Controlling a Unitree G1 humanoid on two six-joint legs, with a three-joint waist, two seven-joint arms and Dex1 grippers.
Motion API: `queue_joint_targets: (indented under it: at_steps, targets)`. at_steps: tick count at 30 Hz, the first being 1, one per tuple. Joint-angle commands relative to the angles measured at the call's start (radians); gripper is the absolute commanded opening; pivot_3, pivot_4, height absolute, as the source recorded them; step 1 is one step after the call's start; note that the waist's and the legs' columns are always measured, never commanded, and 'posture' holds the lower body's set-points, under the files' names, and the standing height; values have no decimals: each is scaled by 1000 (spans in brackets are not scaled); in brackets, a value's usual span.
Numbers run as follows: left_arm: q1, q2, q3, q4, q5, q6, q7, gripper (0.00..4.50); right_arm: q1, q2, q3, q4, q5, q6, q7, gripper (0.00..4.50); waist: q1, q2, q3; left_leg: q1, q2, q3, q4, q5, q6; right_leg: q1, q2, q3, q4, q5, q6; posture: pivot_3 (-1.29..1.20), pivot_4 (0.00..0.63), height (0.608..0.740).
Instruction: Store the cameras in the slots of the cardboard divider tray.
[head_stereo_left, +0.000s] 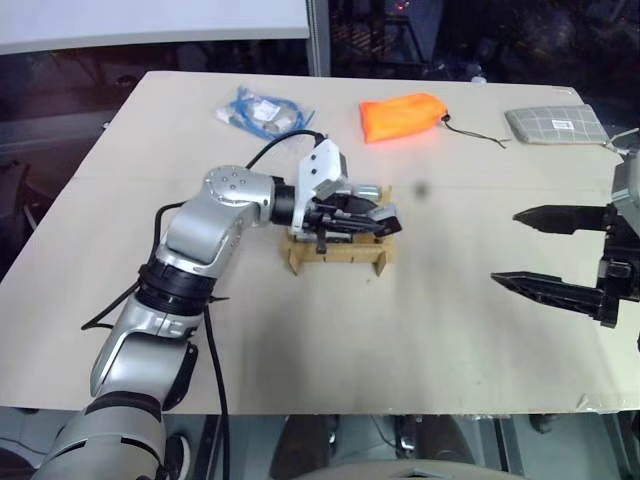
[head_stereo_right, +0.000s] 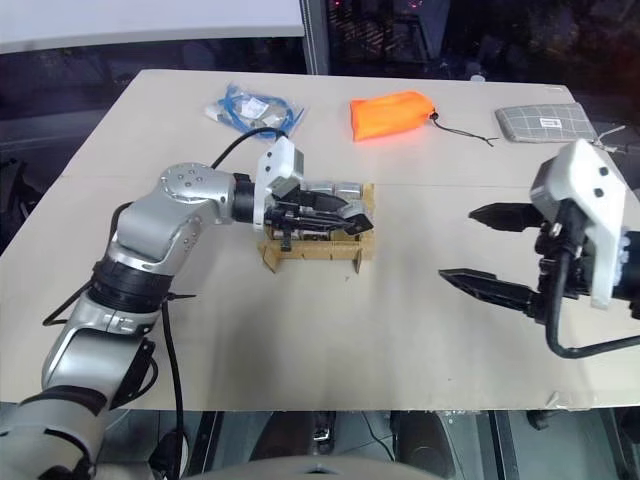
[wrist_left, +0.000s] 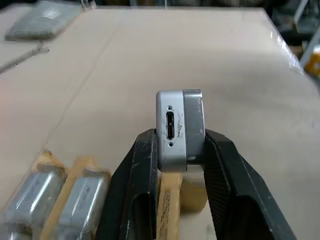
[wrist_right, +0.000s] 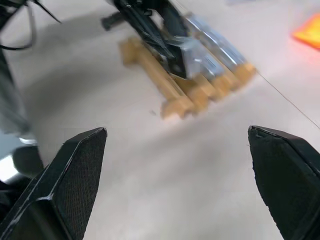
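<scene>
our left gripper (wrist_left: 180, 165) pinches a small silver-grey boxy camera (wrist_left: 179, 131) over the brown cardboard divider tray (head_stereo_left: 338, 255) at mid-table, where two cameras already sit; we judge this the slotting step, needing it lined up with a free slot. our right gripper (head_stereo_right: 490, 250) hangs spread, well apart. beyond lie an orange fabric bag (head_stereo_left: 402, 116), blue cable packet (head_stereo_left: 262, 112) and grey checked pouch (head_stereo_left: 553, 124), none obstructing.

The left arm (head_stereo_left: 205, 235) is shiny silver with round joints and black rings between its parts. A black cable (head_stereo_left: 215, 380) runs along it. Each wrist has a white boxy cover (head_stereo_right: 585, 215). The right gripper (head_stereo_right: 484, 248) has two long, pointed black fingers (wrist_right: 75, 175) with a bumpy, dotted inside.
</scene>
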Motion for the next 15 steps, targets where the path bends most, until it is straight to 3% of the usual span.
queue_joint_targets:
  at_steps: [1,15]
  targets:
    - [-15,-12,-7,14,39,-51,-23,926,4,-27,-47,2,8,-35,3,4482,0,0,0,0,0,0,0,0,0,0,0,0,0,0,0,0,150,740]
    - [-102,-24,-32,212,212,-251,-99,926,59,-8,-13,-41,50,-126,-61,4482,1,0,0,-1,0,-1,1,0,0,0,0,-1,0,0,0,0,150,740]
